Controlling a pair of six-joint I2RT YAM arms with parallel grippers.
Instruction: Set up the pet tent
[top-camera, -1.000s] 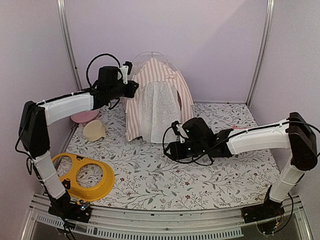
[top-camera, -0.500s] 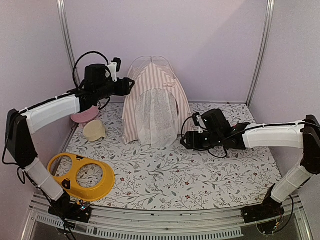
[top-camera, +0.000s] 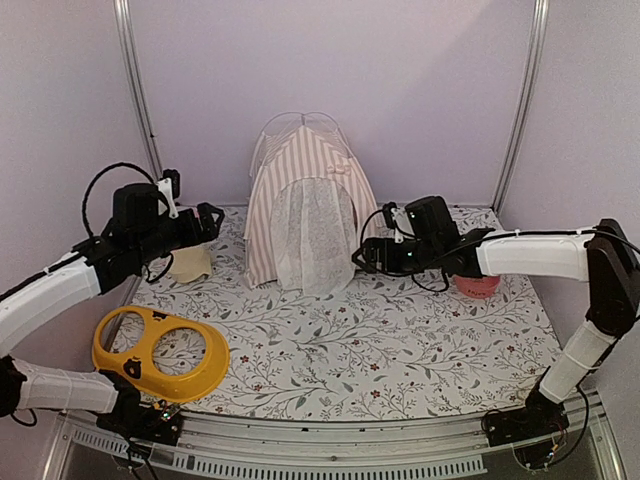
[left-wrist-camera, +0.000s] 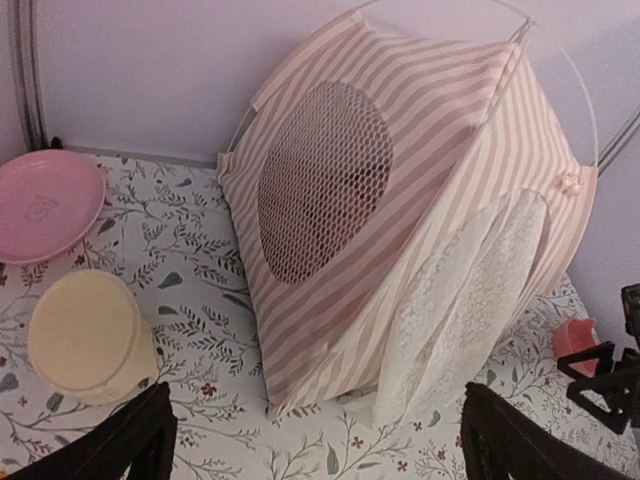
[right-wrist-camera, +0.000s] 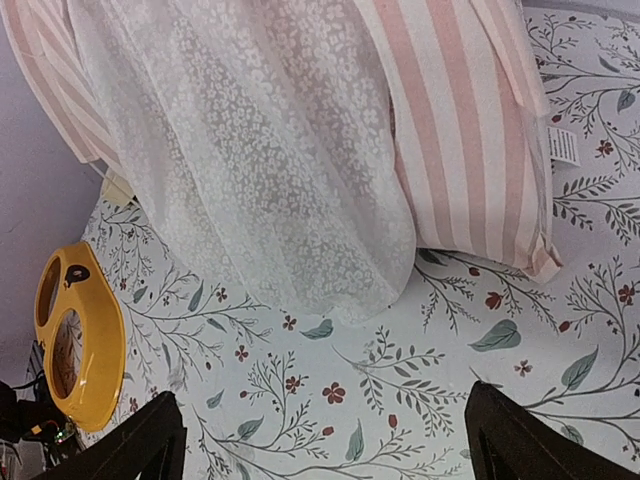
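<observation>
Between my left end effector and right end effector, both spread wide and empty, I see the pet tent upright

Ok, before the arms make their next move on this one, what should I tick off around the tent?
1. The pet tent stands upright on the table: ok.
2. The left gripper is open, empty and apart from the tent: ok.
3. The right gripper is open, empty and apart from the tent: ok.
4. The sheer curtain hangs down over the doorway: ok.
5. The wire poles are seated at the base corners: cannot tell, the fabric hides them.
</observation>
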